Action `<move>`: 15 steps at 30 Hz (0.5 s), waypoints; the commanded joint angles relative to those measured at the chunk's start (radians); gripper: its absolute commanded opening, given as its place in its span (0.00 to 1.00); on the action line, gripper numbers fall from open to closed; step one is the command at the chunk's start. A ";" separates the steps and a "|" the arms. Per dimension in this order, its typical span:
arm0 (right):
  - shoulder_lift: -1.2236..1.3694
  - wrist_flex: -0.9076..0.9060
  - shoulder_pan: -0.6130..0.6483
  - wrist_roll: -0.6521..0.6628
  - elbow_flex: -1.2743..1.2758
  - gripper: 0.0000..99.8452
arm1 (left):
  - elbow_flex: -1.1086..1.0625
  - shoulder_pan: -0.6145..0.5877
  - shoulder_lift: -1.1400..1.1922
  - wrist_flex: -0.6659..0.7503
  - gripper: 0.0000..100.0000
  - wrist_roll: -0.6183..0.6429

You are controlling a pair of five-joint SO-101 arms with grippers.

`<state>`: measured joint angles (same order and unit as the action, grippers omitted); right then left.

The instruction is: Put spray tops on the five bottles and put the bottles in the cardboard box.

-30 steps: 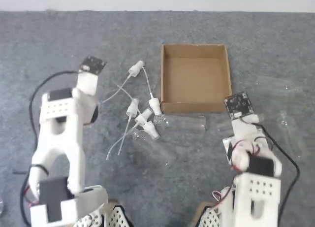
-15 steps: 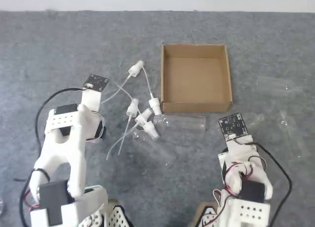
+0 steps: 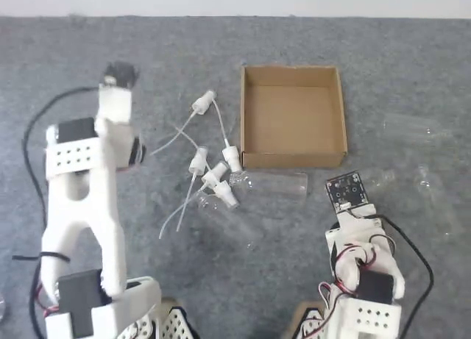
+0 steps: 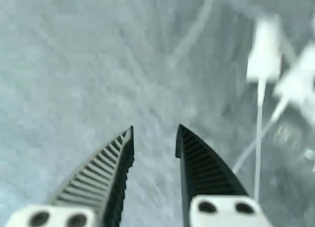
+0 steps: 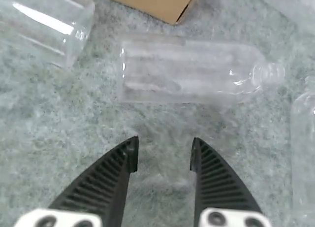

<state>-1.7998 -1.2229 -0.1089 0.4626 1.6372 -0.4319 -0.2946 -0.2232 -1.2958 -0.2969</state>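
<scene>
Right hand (image 5: pixel 161 148) is being held part-open, empty, facing a capless bottle (image 5: pixel 192 72) for pickup; left hand (image 4: pixel 153 138) likewise by spray tops (image 4: pixel 266 52).

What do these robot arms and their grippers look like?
Both the left arm and right arm are blocky white plastic, each trailing a thin black cable. Red wires show on the right one. The left gripper and right gripper each have two black, pointed, ribbed fingers on white bases.

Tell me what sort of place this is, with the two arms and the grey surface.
Probably a robotics lab bench: the left arm and right arm, small with bare wiring, sit at a grey matted table, with clear bottles, spray tops and a cardboard box laid out as an exercise.
</scene>
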 commanded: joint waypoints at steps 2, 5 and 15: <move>-0.013 -0.010 0.002 -0.002 0.002 0.14 | 0.300 0.127 0.083 0.055 0.13 0.086; -0.013 -0.010 0.001 -0.002 0.003 0.14 | 0.486 0.224 0.269 0.049 0.13 0.089; -0.013 -0.010 0.001 -0.002 0.005 0.14 | 1.337 0.345 0.984 -0.025 0.13 0.077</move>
<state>-1.7998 -1.2229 -0.1089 0.4641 1.6464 0.5040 0.0245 0.5393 -1.2712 -0.2171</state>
